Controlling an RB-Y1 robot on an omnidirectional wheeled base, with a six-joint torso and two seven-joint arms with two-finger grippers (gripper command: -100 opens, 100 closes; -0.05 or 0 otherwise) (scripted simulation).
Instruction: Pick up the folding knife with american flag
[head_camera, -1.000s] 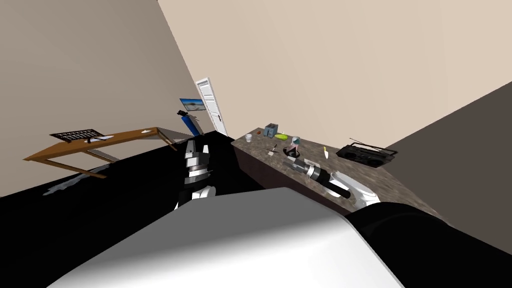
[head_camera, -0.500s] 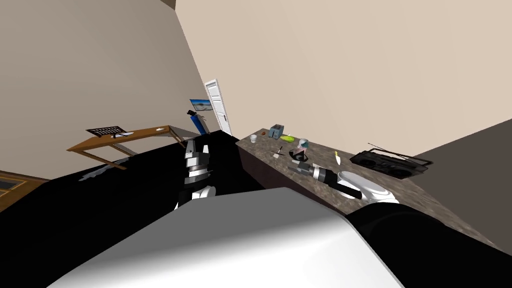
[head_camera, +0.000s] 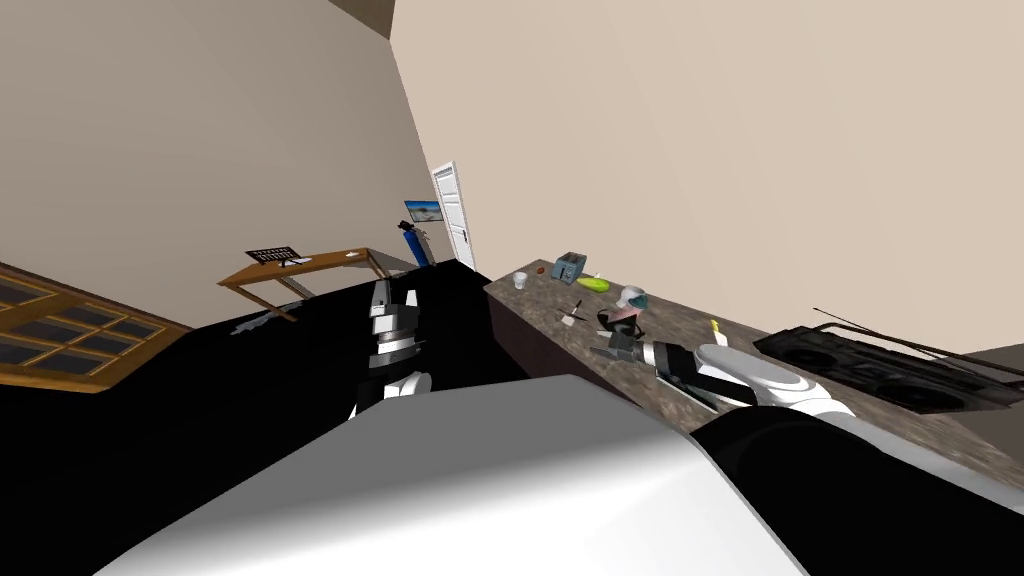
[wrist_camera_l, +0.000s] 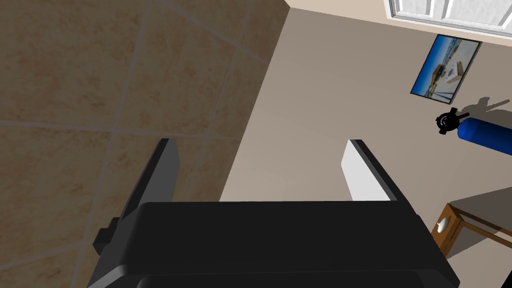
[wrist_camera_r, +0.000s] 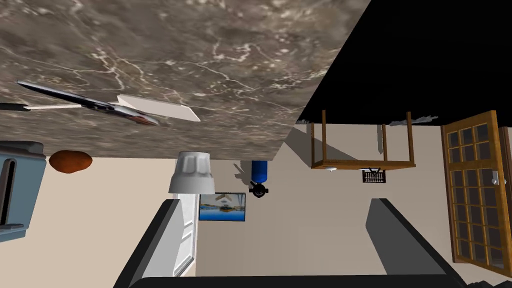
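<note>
Head view: folding knife (head_camera: 572, 312) lying right of centre on counter (head_camera: 530, 300), ungrasped; right gripper (head_camera: 603, 350) hovering near, fingers spread wide, empty.

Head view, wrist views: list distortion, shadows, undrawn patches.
Head view: rolled wide lens, walls splay, counter slants, black area beside it. Right wrist view: room upside down, black area past the counter's edge. Left wrist view: blue cylinder casts a soft shadow on the wall.

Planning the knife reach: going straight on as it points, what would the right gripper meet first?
Probably nothing near: the right gripper aims past the white cup and the knife, toward the far beige wall.
</note>
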